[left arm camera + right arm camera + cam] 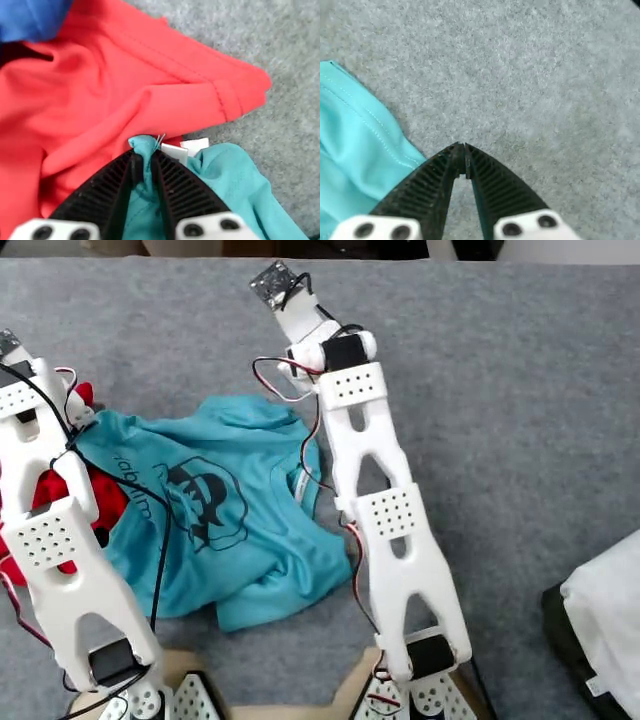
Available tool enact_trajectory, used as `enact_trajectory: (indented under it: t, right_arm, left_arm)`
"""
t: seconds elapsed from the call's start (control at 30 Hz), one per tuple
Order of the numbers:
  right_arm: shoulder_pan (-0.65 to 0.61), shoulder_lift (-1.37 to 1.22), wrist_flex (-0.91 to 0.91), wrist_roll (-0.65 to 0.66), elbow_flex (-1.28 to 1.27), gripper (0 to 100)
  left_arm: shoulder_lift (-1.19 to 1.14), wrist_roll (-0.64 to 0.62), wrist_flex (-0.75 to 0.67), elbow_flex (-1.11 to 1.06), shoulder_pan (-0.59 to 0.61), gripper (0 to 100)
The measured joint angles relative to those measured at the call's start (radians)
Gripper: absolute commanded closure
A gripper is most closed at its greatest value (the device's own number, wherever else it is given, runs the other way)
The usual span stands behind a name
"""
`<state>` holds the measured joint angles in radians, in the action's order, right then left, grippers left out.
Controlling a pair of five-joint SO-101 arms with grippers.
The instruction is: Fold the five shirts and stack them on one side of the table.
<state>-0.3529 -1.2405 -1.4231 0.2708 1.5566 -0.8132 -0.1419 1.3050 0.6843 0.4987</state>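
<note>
A teal shirt (225,510) with a dark print lies crumpled on the grey table, left of centre. My left gripper (145,154) is shut on a fold of the teal shirt's (230,185) edge, beside its white labels (186,148). A red shirt (125,85) lies bunched under and beside that fold, and it peeks out under the left arm (45,530) in the high view. My right gripper (461,150) is shut and holds nothing, just above bare table a little off the teal shirt's hem (355,150). The right arm (385,510) stretches along the shirt's right side.
A white cloth pile (608,610) on something dark sits at the table's right edge. A blue cloth (30,17) lies beyond the red shirt. Bare grey table (520,390) spreads across the far and right parts. Cables run over the teal shirt.
</note>
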Motion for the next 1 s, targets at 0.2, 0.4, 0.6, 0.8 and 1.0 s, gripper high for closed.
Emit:
enact_trajectory:
  t: [0.2,0.4,0.6,0.8,1.0]
  right_arm:
    - [-0.029,0.000,0.026,0.000,-0.068,84.8]
    - [-0.124,0.000,0.037,-0.084,-0.184,84.7]
    - [-0.124,0.000,-0.003,-0.215,-0.221,84.7]
    - [-0.124,0.000,-0.025,-0.278,-0.247,85.7]
    - [-0.124,0.000,-0.025,-0.287,-0.249,99.0]
  left_arm:
    - [-0.005,0.002,-0.003,0.000,0.000,98]
    - [-0.005,0.000,-0.005,0.000,0.000,98]
    - [-0.005,0.000,-0.005,0.000,0.000,98]
    - [-0.005,0.000,-0.005,0.000,0.000,98]
    - [-0.005,0.000,-0.005,0.000,0.000,98]
